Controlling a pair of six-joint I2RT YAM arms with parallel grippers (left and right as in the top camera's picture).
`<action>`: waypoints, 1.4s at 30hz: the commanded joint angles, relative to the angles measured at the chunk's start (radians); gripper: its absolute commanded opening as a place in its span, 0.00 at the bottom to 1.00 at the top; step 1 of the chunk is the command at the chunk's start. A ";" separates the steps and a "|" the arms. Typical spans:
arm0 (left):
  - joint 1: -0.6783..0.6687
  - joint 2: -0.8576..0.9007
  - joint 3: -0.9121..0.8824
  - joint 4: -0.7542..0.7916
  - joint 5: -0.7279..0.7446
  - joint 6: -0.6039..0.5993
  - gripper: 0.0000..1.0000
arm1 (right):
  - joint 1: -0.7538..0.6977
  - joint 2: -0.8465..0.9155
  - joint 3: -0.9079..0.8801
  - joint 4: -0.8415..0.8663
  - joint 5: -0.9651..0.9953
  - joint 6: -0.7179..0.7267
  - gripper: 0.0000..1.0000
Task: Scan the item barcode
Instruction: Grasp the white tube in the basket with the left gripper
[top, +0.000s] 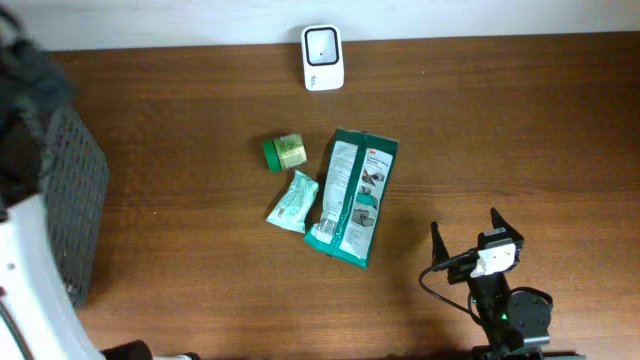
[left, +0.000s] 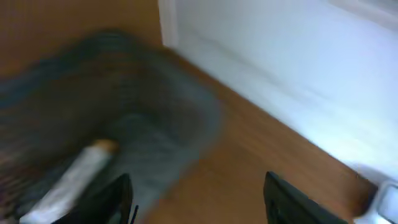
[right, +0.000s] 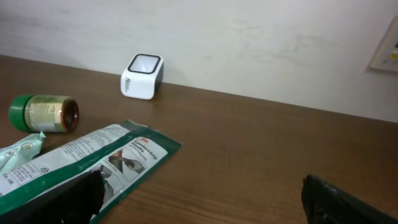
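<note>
Sadly, print on the green package (top: 352, 197) is only partly readable; left tool (left: 199, 193) and right tool (top: 464, 222) gape apart.

My left wrist view is smeared: the dark basket (left: 143, 81) and a pale item (left: 74, 177) against it are only blurs.

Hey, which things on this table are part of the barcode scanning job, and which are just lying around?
For the job: white scanner; large green packet; small pale pouch; green-lidded jar.
Set aside, probably: mesh basket at the left; pale tube-like item lying in it, blurred.
</note>
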 joint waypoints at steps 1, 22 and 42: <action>0.240 0.026 -0.148 0.065 -0.075 -0.021 0.62 | 0.001 -0.004 -0.007 -0.002 0.002 -0.002 0.98; 0.573 0.523 -0.529 0.426 0.101 0.605 0.73 | 0.001 -0.004 -0.007 -0.002 0.002 -0.002 0.98; 0.510 0.376 -0.469 0.401 0.305 0.644 0.05 | 0.001 -0.004 -0.007 -0.002 0.002 -0.002 0.98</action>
